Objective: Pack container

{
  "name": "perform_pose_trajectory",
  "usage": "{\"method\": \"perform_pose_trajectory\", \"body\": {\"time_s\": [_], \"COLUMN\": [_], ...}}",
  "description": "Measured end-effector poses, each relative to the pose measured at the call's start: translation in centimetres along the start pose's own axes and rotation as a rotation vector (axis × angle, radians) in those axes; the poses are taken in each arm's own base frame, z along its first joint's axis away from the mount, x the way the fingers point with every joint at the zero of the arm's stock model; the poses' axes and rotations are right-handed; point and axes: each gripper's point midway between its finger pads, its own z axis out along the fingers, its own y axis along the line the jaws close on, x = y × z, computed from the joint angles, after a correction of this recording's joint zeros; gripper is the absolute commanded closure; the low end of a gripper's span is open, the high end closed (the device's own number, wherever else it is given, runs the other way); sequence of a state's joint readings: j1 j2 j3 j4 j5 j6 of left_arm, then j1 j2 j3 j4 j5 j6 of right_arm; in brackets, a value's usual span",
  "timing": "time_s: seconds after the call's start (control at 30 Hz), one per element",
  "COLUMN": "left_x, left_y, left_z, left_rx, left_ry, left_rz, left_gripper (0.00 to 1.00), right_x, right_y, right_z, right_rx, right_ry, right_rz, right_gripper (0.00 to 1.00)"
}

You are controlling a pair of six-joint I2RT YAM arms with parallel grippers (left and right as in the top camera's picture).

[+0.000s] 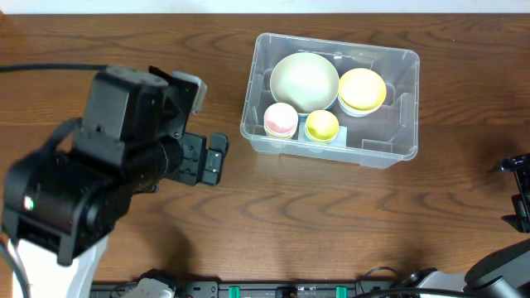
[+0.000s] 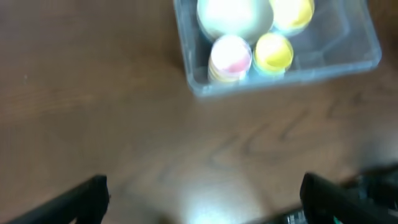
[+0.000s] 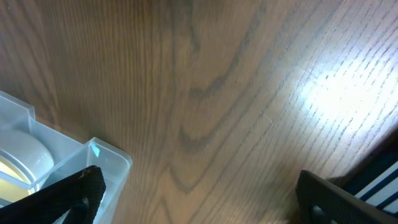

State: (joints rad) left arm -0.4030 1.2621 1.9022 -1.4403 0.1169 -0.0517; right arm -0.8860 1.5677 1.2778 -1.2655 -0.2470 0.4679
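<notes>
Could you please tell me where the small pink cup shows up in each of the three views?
Overhead: pink cup in the container's lower-left corner, beside the yellow cup.
Left wrist: pink cup at top centre, same corner of the container.
Right wrist: not in it; only a container corner shows, lower left.
Shared landmark: the container.

Four bowls [image 1: 304,80] inside container [image 1: 399,124]; container on table [image 1: 273,215]

container [image 1: 389,151] clear | bowl [image 1: 304,80] cream (cup [image 1: 281,120] pink) | table [image 1: 331,223] brown, grained
</notes>
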Motion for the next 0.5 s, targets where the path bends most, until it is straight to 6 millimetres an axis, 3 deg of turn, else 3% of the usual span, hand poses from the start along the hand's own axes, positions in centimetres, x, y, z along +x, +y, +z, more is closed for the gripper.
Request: {"method": "perform_pose_trajectory", "body": {"time_s": [0.1, 0.33, 0.5], "left_x": [-0.6, 2.2, 4.5], "left_y": [0.5, 2.6, 4.4], "left_z": [0.2, 1.1, 3.2], "left_rx": [0.022, 0.006, -0.043], "left_ry": [-0.169, -0.475, -0.647], "left_rz": [0.016, 0.061, 0.074], "left_gripper": [0.02, 0.02, 0.02], "right_x": [0.0, 0.1, 0.1], "right_y": [0.0, 0.0, 0.0], "right_z": [0.0, 0.1, 0.1], "right_rx": [0.000, 0.001, 0.001], "right_ry": [0.001, 0.002, 0.003], "right_rz": [0.000, 0.001, 0.000], "right_gripper": [0.01, 0.01, 0.01]}}
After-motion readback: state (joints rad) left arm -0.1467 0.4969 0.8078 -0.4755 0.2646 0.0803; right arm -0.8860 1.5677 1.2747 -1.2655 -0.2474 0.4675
